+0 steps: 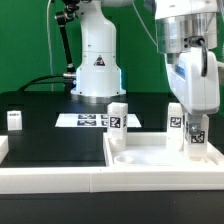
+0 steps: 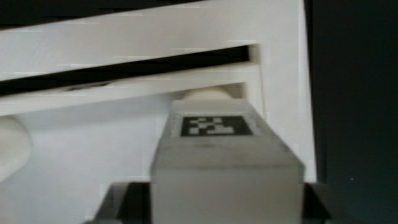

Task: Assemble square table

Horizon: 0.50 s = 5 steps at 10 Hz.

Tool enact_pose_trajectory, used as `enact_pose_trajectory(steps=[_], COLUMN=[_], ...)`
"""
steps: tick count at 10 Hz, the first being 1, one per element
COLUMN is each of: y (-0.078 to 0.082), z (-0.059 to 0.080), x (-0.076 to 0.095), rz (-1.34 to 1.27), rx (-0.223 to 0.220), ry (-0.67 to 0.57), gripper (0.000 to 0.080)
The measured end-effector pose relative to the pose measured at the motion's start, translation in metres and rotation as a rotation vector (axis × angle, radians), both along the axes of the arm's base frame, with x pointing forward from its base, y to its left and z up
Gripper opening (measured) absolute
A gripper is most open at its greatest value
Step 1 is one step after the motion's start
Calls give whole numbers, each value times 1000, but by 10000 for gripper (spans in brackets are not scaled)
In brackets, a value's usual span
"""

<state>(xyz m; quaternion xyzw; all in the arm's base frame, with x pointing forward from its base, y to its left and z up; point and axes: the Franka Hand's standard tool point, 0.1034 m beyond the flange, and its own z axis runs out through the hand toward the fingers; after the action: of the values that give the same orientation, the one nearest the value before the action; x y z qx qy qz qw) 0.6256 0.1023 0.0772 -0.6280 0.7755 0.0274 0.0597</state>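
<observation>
The white square table top (image 1: pixel 150 165) lies at the exterior view's lower right, rim up. My gripper (image 1: pixel 190 132) stands over its near right corner, shut on a white leg (image 1: pixel 197 140) with black-and-white tags, held upright with its lower end at the top's rim. In the wrist view the leg (image 2: pixel 217 140) fills the space between my gripper's (image 2: pixel 222 205) dark fingers (image 2: pixel 135 200), with the top (image 2: pixel 107 70) beyond it. A second leg (image 1: pixel 118 115) stands upright at the top's far left corner. A third leg (image 1: pixel 14 120) lies on the black surface at the far left.
The marker board (image 1: pixel 85 120) lies flat in front of the robot's white base (image 1: pixel 97 65). A long white rail (image 1: pixel 50 178) borders the black surface along the near edge. A black cable post (image 1: pixel 66 40) rises behind the base.
</observation>
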Motion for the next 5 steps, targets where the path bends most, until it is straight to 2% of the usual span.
enact_pose_trajectory(steps=[4,5], y=[2,2], z=[0,0], x=[0,0], rz=[-56,-49], rx=[3,3], ry=[7,6], gripper=[290,451])
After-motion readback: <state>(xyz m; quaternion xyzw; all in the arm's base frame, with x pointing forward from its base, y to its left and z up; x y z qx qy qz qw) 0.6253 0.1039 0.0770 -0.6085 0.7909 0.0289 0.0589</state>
